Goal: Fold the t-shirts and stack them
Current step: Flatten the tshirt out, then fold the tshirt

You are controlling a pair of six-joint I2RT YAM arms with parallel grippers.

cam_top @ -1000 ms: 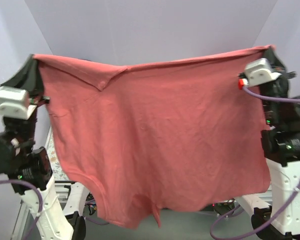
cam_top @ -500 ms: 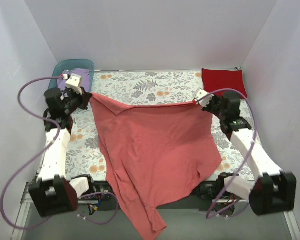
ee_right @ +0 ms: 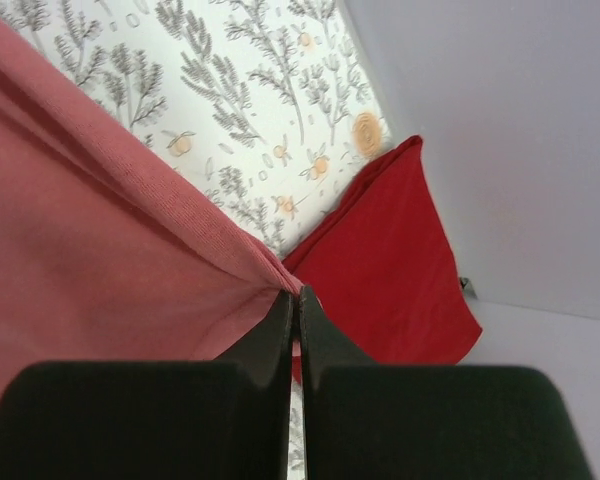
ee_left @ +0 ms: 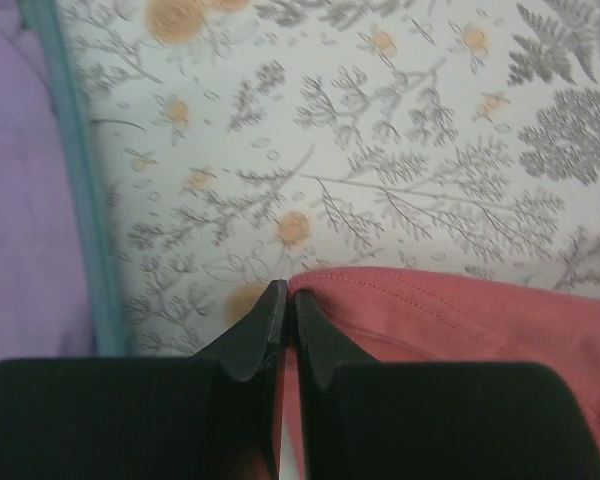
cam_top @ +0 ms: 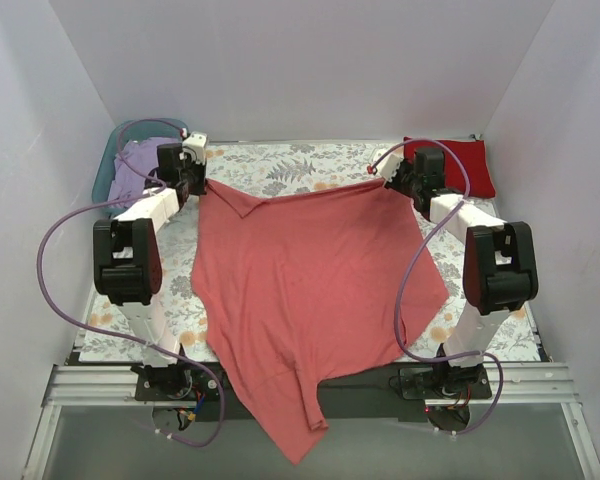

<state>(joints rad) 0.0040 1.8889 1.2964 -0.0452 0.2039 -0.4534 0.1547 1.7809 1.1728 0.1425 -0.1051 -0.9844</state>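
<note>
White walls enclose a table under a fern-print cloth (cam_top: 300, 160). On it I see the salmon-pink t-shirt (cam_top: 310, 290) spread flat, its lower end hanging over the near edge between the arm bases. The left gripper (ee_left: 286, 292) is clenched on the shirt's far-left corner and the right gripper (ee_right: 292, 298) on its far-right corner. The deep red t-shirt (cam_top: 460, 165) lies folded just behind the right gripper, and the lavender t-shirt (cam_top: 135, 170) sits in the teal tub (ee_left: 80, 200) at far left.
</note>
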